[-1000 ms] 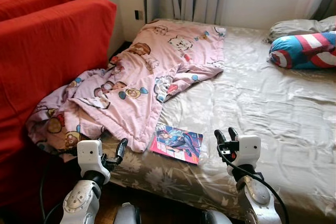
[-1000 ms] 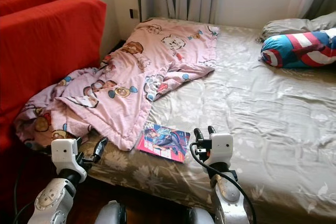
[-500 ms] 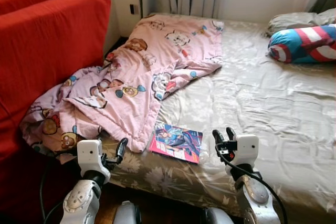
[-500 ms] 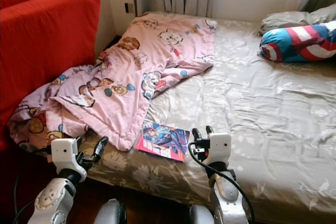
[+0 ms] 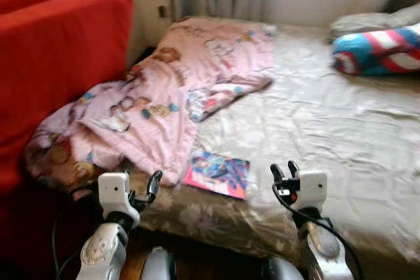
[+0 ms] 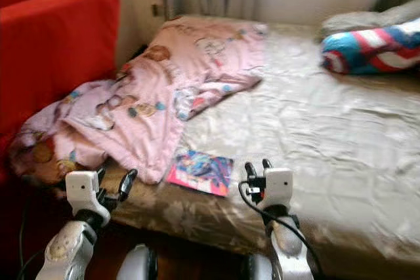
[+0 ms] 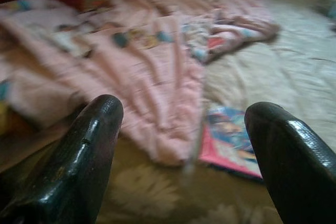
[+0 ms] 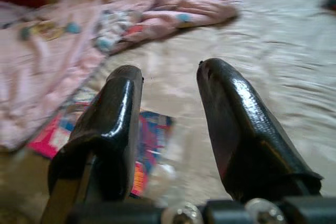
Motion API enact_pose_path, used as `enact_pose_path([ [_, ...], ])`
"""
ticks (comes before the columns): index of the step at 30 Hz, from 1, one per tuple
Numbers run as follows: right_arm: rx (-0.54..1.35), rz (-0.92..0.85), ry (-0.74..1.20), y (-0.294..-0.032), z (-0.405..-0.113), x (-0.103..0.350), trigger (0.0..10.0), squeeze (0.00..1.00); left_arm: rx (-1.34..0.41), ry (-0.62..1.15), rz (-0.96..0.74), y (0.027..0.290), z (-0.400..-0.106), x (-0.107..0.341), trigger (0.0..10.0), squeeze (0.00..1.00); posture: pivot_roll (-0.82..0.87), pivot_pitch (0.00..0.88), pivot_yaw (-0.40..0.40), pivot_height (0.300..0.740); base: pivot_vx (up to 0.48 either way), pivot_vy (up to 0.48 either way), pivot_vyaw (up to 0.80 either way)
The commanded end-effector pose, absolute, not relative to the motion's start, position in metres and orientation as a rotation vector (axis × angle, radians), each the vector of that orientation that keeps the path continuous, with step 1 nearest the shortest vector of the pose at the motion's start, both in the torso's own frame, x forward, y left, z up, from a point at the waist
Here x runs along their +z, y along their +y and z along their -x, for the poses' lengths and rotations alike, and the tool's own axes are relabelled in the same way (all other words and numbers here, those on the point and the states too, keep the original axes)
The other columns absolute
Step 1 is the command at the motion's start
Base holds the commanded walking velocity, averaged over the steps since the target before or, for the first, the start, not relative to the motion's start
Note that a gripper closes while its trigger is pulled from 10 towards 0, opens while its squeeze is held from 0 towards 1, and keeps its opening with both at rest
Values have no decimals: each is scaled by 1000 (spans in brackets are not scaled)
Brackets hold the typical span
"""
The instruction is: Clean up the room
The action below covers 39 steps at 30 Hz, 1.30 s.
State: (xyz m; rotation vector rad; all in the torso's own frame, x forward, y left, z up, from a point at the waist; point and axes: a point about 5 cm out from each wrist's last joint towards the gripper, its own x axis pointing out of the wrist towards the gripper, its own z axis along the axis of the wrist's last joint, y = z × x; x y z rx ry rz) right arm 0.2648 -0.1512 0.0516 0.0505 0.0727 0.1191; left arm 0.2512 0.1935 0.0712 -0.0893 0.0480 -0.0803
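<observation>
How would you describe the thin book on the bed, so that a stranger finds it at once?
Start at the wide bed with the beige sheet. At its near edge, just beside the corner of the pink cartoon blanket, lies the book. It is the one flat, stiff thing there, with a pink border and a blue picture.

Right gripper (image 8: pixel 168 95) fingers parted, empty, over beige bedsheet (image 8: pixel 273 61); colourful flat magazine (image 8: pixel 147 140) below, crumpled pink blanket (image 8: pixel 63 56) beyond.
</observation>
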Motion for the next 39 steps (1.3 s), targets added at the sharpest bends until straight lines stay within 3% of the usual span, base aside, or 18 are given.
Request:
enact_pose_path([
  [1,133,-51,69,-148,-266,52,10000,0,-83,57,83,194,-251,72,10000,0,8,55,-20,623,0,0,800],
  [12,142,-58,71,-146,-266,51,10000,0,-85,56,83,193,-252,72,10000,0,9,52,-20,623,0,0,800],
  [28,-159,-149,190,-182,-265,31,10000,0,-162,92,109,181,-253,67,10000,0,5,51,-15,623,0,0,0],
  [39,-150,-171,200,-177,-268,29,10000,0,-148,91,111,184,-252,67,10000,0,8,47,-13,623,0,0,0],
])
